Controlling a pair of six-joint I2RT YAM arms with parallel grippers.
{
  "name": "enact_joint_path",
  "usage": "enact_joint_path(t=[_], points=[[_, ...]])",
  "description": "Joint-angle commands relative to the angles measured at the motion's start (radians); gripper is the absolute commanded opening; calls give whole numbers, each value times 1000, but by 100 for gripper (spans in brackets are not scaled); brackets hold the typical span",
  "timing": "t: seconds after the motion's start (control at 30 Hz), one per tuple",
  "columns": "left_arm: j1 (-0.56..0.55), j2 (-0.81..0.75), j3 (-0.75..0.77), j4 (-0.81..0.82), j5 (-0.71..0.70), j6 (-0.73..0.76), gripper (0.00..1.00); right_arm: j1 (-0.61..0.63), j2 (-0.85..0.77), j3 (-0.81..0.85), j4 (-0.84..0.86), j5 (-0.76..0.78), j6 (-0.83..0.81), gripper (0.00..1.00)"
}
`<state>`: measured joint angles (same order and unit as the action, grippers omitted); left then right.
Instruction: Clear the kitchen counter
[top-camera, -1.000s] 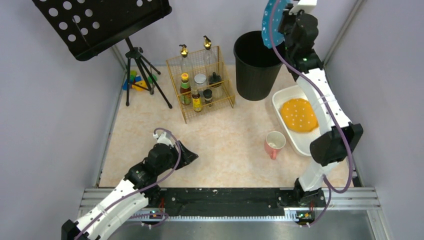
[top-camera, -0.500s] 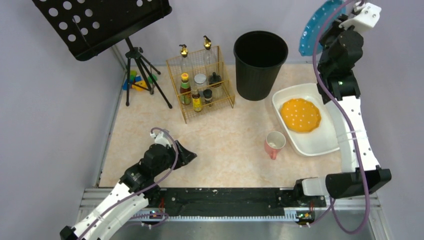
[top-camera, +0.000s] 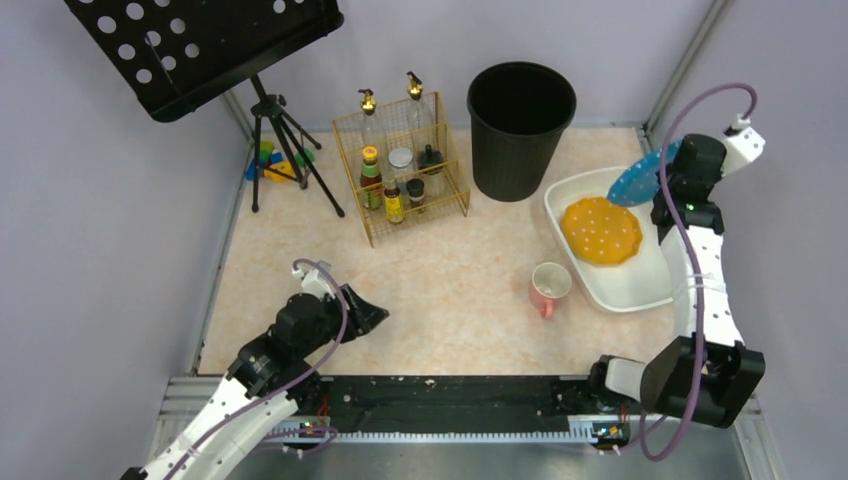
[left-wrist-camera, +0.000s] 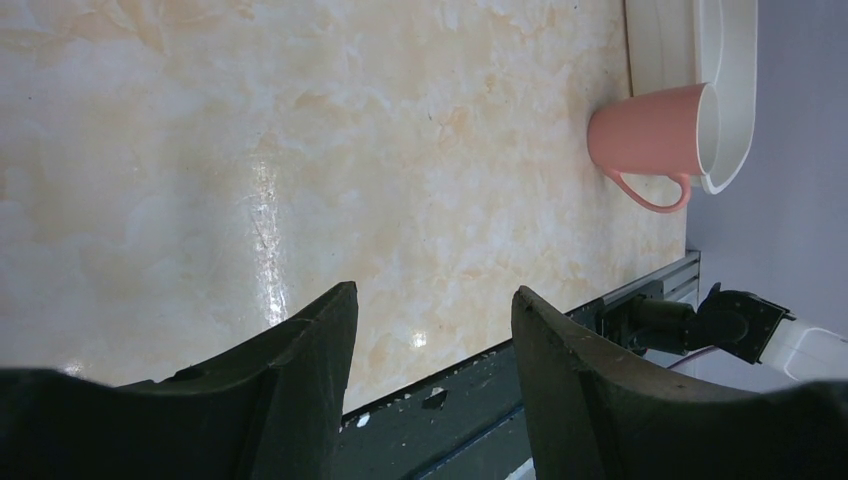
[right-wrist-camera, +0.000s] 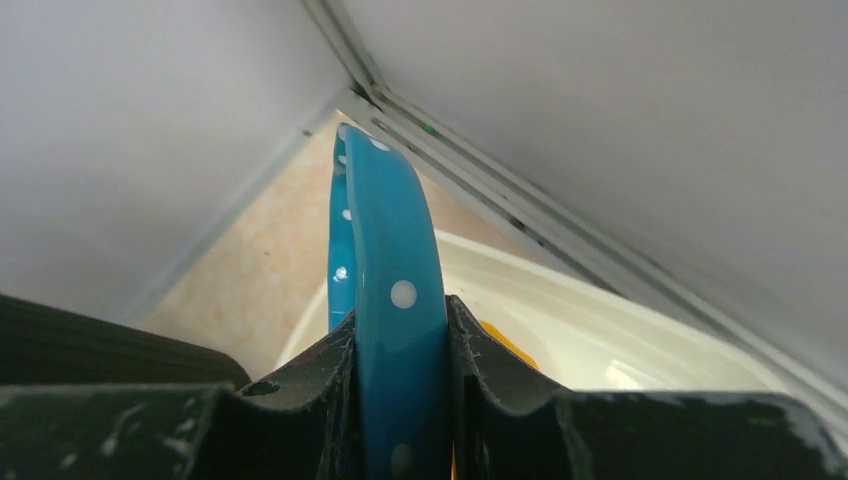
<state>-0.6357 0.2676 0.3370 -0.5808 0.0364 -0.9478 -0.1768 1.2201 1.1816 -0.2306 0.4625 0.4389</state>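
Kitchen counter: fills scene floor. R gripper clamps blue plate on edge, far right over white tub; I'd level it, lower slowly onto orange plate. L gripper wide, empty.

The counter is being loaded along its far edge by a tripod, a wire rack and a black bin. A white tub is being borne at the right side, a pink mug just beside its near-left rim. Small coloured toys are being kept in the far left corner, by the tripod.
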Motion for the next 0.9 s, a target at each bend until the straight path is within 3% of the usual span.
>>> enact_joint_path(t=[0.0,0.5,0.87], points=[[-1,-42,22,-9,-6,10,63,-88,-90,-61,138,-164,243,0],[-2,-85,-22,-7,22,-3,63,-107,-104,-441,435,-262,467,0],[-1,-80,-26,2,25,0,63,-106,-99,-560,475,-237,489,0]])
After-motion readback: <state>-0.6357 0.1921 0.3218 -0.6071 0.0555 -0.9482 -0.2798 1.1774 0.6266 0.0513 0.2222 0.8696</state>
